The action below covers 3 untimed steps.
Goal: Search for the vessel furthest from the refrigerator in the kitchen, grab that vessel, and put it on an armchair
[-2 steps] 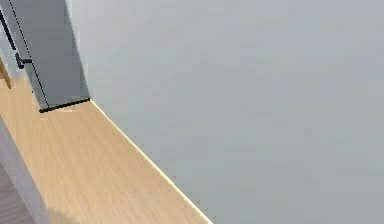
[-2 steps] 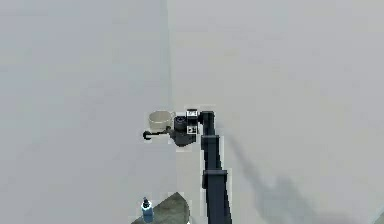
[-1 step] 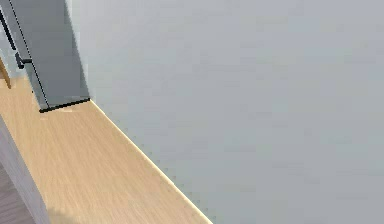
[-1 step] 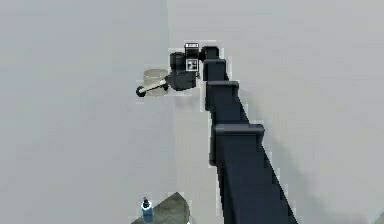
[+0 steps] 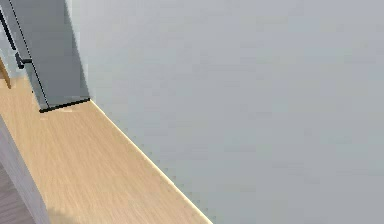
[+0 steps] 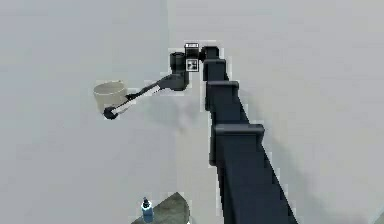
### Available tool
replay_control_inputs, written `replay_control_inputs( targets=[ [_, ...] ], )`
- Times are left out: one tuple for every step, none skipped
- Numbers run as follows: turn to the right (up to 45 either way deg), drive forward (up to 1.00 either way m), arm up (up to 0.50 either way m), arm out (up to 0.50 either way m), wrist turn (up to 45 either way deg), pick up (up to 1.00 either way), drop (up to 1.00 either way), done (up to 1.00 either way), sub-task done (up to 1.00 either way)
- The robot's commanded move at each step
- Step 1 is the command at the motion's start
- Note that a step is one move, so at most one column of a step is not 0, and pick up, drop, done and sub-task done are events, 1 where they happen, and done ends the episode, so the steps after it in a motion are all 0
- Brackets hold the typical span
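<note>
Reaching up the arm side view along a dark square arm (image 6: 235,140) to the gripper (image 6: 115,106), with thin fingers (image 6: 140,95) slanting down to the left. Holding a cream, cup-like vessel (image 6: 108,92) at the far end, hanging against a pale wall (image 6: 60,150), clear of every surface. The fingers are clenched on the vessel. Low in the same view, a small blue bottle (image 6: 146,209) on a grey ledge (image 6: 172,206). Ahead, a grey refrigerator (image 5: 50,55) at the forward view's upper left, standing on a wooden floor (image 5: 90,170) beside a plain light wall (image 5: 250,100).
</note>
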Motion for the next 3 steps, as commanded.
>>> replay_control_inputs(
  targets=[
    [0.0,0.00,0.00,0.00,-45.0,0.00,0.00,0.00,0.00],
    [0.0,0.00,0.00,0.00,-6.0,0.00,0.00,0.00,0.00],
    [0.0,0.00,0.00,-0.42,0.0,0.00,0.00,0.00,0.00]
  ],
)
